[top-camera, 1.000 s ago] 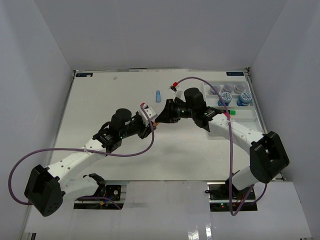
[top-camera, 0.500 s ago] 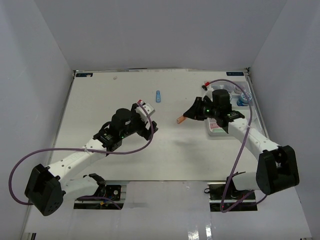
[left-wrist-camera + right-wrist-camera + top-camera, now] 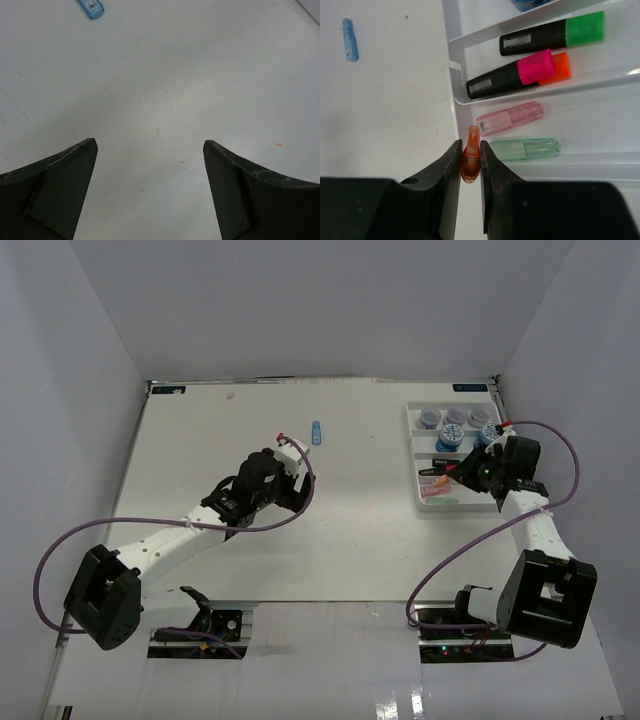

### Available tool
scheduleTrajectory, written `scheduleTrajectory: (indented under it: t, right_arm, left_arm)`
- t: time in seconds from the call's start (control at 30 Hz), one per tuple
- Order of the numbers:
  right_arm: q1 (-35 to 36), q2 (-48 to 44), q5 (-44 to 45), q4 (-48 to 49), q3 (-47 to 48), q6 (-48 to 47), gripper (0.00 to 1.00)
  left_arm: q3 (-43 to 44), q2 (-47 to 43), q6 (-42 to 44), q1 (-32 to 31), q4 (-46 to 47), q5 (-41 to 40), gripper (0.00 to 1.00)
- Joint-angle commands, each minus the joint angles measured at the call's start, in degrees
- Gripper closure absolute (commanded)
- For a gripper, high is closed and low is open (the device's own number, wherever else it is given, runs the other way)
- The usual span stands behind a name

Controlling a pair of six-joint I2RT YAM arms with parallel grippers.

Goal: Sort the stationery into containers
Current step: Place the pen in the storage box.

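- My left arm (image 3: 160,545), white links with black joints, reaches from the lower left of the top view toward the centre.
- Its black two-finger left gripper (image 3: 150,145) points at a low slant with the jaws spread wide apart.
- My right arm (image 3: 532,523) runs up the right side of the top view, wrist turned left.
- The black right gripper (image 3: 469,146) has its jaws pinched on a slim translucent orange plastic highlighter (image 3: 470,159).

tray wall (image 3: 454,85) beside orange highlighter (image 3: 470,157); pale pink highlighter (image 3: 510,118), mint highlighter (image 3: 525,149) ahead
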Motion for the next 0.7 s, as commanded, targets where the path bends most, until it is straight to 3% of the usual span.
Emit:
scheduleTrajectory:
  t: [0.0,0.23,0.33,0.43,0.67]
  right_arm:
    - [-1.8,0.6,-1.0,-1.1,-0.9,-1.9,0.87]
    - [-3.1,6.3,0.2,-0.7,0.7,-0.7,0.72]
    - [-3.3,6.7,3.3,-1.1,1.9,-0.5,0.61]
    - [-3.4,6.0,6.9,-2.1,3.0,-0.2,0.42]
    - [-3.4,0.3,11.1,-5.1,5.5,-1.4,0.23]
  left_arm:
    - [2.6,0.7,-2.0,-0.1,-1.1,-2.4,0.02]
    - [4.8,4.8,-7.3,0.4,-4.1,-7.0,0.02]
    - [6.0,5.9,-9.9,1.1,-5.3,-6.8,0.02]
    - [7.7,7.8,-13.6,1.9,-6.0,-6.5,0.02]
    - [14.7,12.5,-19.8,3.6,-8.1,-7.8,0.02]
